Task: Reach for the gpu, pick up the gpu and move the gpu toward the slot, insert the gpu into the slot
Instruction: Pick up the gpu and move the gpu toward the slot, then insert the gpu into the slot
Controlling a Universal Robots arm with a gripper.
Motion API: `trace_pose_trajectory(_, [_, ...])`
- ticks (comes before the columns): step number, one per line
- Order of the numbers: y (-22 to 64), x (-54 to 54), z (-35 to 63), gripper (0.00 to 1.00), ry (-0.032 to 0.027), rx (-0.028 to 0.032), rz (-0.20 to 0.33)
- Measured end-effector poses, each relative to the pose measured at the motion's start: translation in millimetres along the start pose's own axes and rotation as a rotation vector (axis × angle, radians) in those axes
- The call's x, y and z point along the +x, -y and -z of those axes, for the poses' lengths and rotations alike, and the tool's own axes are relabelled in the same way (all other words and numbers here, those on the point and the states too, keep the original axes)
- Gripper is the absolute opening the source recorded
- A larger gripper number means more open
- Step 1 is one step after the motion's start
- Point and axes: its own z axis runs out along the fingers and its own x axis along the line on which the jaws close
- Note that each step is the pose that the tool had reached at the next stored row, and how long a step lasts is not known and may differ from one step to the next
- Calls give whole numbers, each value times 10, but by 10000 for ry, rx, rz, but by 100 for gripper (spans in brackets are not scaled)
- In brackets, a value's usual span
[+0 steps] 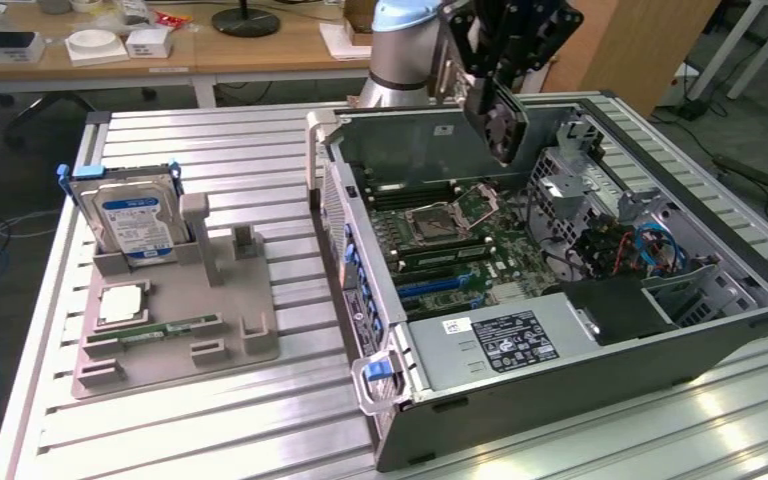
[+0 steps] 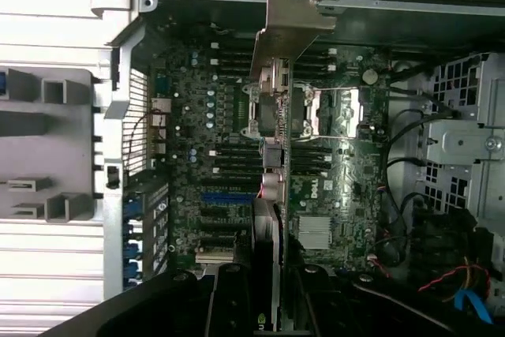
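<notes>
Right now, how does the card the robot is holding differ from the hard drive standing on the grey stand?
The graphics card hangs in the air, gripped by the jaws above the open computer case; the hard drive stands slotted in the grey stand. The card is dark with a round fan; the drive is silver with a blue label. Both are on edge, upright.

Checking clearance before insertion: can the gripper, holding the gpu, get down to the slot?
Probably yes: the gripper holds the gpu above the open case, and nothing visible covers the slot on the motherboard.
</notes>
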Motion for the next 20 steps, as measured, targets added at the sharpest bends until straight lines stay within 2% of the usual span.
trace_pose_trajectory(10, [7, -429, -38, 26, 2, -27, 1])
trace_pose_trajectory(20, [7, -451, -39, 26, 1, -26, 0])
